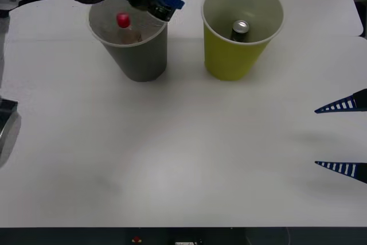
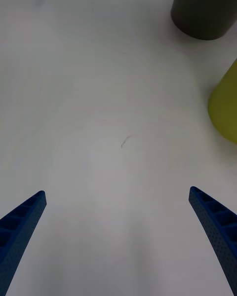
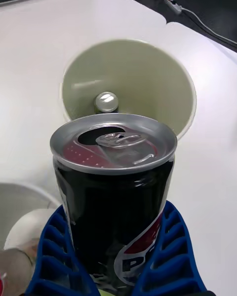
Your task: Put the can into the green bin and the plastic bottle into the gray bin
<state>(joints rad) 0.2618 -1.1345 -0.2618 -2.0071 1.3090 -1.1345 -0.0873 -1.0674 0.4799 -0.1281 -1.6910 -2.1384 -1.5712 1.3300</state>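
Table (image 1: 183, 159): white, two bins side by side at the far edge.

Gray bin (image 1: 133, 50): on the robot's left. Plastic bottle (image 1: 123, 22) already sits inside it, red cap showing below the rim line. That half of the task looks done.

Green bin (image 1: 238, 32): on the robot's right, just beside the gray one, not touching. A plain silver-topped can (image 1: 241, 27) is standing at its bottom; it is not the one being carried.

Left gripper (image 1: 163, 1): up over the far side of the gray bin, between the two bins, blue fingers clamped on the can (image 3: 116, 187). Can is upright in the grasp, tab open, logo facing the wrist camera. From the left wrist view the green bin's mouth sits just beyond the can, so it is near but not yet over the opening.

Right gripper (image 1: 344, 136): parked low at the table's right edge, fingers spread wide, holding nothing.

Left to do, as I read it: carry the can over the green rim and let go.
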